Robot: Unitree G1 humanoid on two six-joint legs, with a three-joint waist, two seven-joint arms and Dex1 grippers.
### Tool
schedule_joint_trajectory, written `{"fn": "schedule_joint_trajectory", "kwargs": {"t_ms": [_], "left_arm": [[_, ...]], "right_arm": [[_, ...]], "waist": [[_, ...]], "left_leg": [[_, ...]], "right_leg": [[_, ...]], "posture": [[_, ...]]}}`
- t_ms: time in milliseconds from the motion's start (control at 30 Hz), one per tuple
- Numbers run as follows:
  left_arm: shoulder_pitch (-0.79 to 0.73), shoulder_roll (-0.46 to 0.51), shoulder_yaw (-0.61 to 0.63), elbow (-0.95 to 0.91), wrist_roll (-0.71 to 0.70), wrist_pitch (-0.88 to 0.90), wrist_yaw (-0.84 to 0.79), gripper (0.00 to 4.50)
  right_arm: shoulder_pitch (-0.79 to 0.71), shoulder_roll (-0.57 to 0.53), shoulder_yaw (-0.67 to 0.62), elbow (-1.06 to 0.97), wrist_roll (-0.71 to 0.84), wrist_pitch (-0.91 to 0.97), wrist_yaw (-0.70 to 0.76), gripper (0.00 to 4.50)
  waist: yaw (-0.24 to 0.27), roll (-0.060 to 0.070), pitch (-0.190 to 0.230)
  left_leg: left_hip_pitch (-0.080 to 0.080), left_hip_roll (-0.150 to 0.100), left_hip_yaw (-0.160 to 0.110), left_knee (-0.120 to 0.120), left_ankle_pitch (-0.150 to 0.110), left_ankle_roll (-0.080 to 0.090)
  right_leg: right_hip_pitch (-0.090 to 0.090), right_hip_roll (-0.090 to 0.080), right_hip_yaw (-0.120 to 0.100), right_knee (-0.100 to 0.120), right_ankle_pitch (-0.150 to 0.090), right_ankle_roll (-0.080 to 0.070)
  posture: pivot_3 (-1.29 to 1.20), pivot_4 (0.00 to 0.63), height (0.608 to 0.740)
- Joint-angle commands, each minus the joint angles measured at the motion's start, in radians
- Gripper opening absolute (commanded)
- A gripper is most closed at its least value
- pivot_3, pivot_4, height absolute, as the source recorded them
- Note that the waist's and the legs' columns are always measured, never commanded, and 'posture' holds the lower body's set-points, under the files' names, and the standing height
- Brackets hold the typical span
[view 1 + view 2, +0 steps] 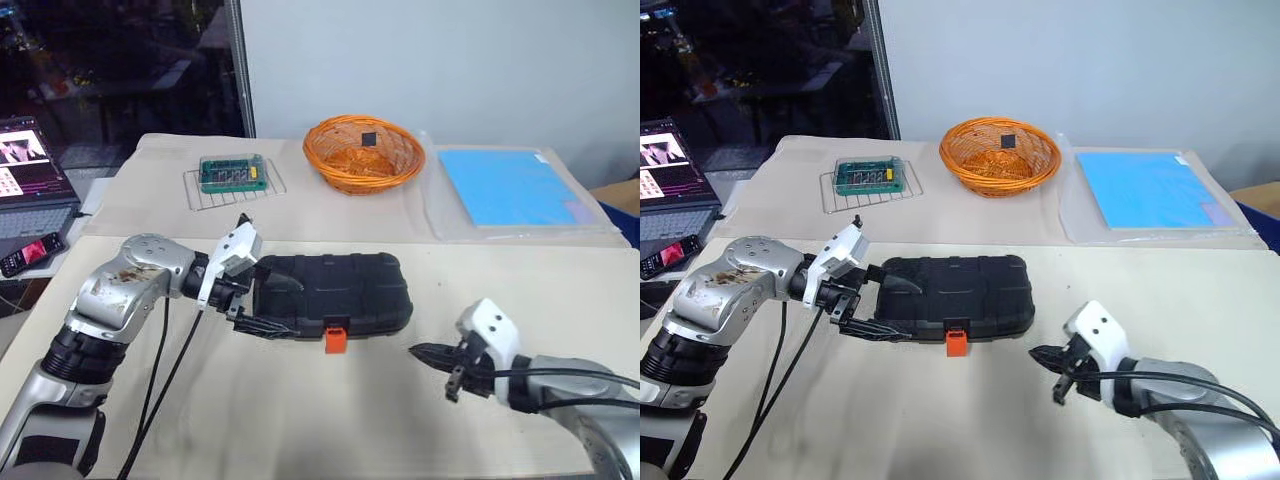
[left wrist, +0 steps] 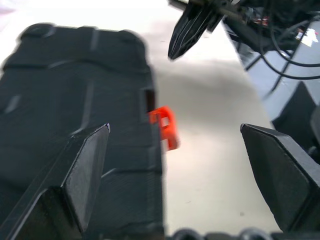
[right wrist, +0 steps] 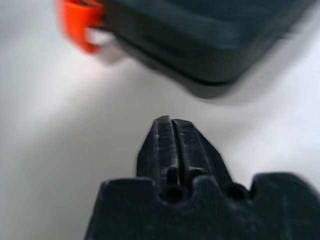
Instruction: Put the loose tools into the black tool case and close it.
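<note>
Left eye view: black tool case point(image 1: 335, 292) between pincers

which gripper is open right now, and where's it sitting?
The left gripper is open, its fingers spread wide at the left end of the black tool case. The right gripper is shut, empty, over the table just right of the orange latch.

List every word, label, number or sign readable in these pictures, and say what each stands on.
No text can be read anywhere.
Laptop screen: pictures and marks, too small to read.
Green board on the wire rack: rows of marks, too small.
Black square tag in the orange wicker basket: blank or too small.
Black moulded-plastic tool case: no lettering visible.
</note>
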Motion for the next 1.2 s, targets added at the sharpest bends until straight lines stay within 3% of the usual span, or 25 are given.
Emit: {"fn": "schedule_joint_trajectory", "kwargs": {"t_ms": [33,167,267,400,467,667,700,833,967,1200], "left_arm": [[0.01,0.027,0.018,-0.022,-0.007,-0.025,-0.036,4.5],[0.025,0.03,0.024,-0.036,-0.005,-0.026,-0.031,4.5],[0.032,0.021,0.033,-0.041,-0.003,-0.02,0.0,4.5],[0.032,-0.007,0.026,-0.03,0.021,-0.022,0.066,4.5],[0.02,-0.046,0.011,-0.005,0.06,-0.037,0.132,4.5],[0.015,-0.068,-0.048,0.009,0.111,-0.021,0.151,4.5],[0.02,-0.059,-0.071,0.011,0.128,-0.017,0.144,4.5],[0.029,-0.049,-0.149,0.052,0.183,0.034,0.147,4.5],[0.035,-0.051,-0.164,0.054,0.19,0.025,0.139,4.5],[0.037,-0.044,-0.156,0.056,0.197,0.011,0.121,4.5]], "right_arm": [[-0.137,0.034,0.133,0.109,-0.061,-0.034,-0.067,0.04],[-0.284,0.084,0.219,0.302,-0.149,-0.091,-0.137,0.04],[-0.378,0.113,0.239,0.427,-0.205,-0.152,-0.182,0.04],[-0.491,0.159,0.243,0.598,-0.262,-0.26,-0.221,0.04],[-0.548,0.178,0.25,0.685,-0.271,-0.314,-0.203,0.04],[-0.45,0.118,0.188,0.554,-0.209,-0.249,-0.134,0.04],[-0.42,0.114,0.165,0.507,-0.182,-0.223,-0.13,0.59],[-0.299,0.152,0.09,0.278,-0.052,-0.091,-0.145,1.84],[-0.284,0.23,0.141,0.196,-0.048,-0.026,-0.234,3.15],[-0.332,0.36,0.229,0.264,-0.115,-0.04,-0.37,3.15]], "waist": [[-0.006,0.0,0.0],[-0.005,0.0,0.0],[-0.005,0.0,0.0],[-0.004,0.0,0.0],[-0.005,0.0,0.0],[-0.001,0.0,0.0],[0.001,0.0,0.0],[0.006,0.001,-0.001],[-0.002,0.003,-0.003],[-0.006,0.005,-0.004]], "left_leg": [[0.001,0.001,0.0,0.0,0.0,-0.002],[0.001,0.001,0.001,0.0,-0.001,-0.01],[-0.003,0.0,0.002,0.0,0.004,-0.001],[-0.006,0.0,0.003,0.0,0.005,0.001],[-0.006,0.0,0.003,0.0,0.005,0.001],[-0.006,0.0,0.002,-0.001,0.004,0.002],[-0.006,0.0,0.003,-0.001,0.004,0.001],[-0.007,-0.001,0.003,-0.001,0.002,0.002],[0.0,0.001,0.003,-0.001,0.001,0.002],[0.012,0.001,0.003,-0.004,-0.003,-0.007]], "right_leg": [[0.0,0.0,0.0,0.0,0.0,0.0],[-0.001,-0.001,-0.001,0.001,0.002,-0.002],[-0.006,-0.001,0.0,0.002,0.004,-0.003],[-0.008,0.0,0.0,0.002,0.009,-0.009],[-0.007,0.001,0.0,0.001,0.012,-0.004],[-0.007,0.001,0.0,0.001,0.01,-0.001],[-0.007,0.001,0.0,0.001,0.01,-0.001],[-0.007,0.0,0.001,0.0,0.009,0.0],[-0.002,0.001,0.002,0.001,0.005,0.006],[0.008,-0.002,0.001,0.0,0.002,-0.001]], "posture": [[0.0,0.15,0.74],[0.0,0.15,0.74],[0.0,0.15,0.74],[0.0,0.15,0.74],[0.0,0.15,0.74],[0.0,0.15,0.74],[0.0,0.15,0.74],[0.0,0.15,0.74],[0.0,0.15,0.74],[0.0,0.15,0.74]]}}
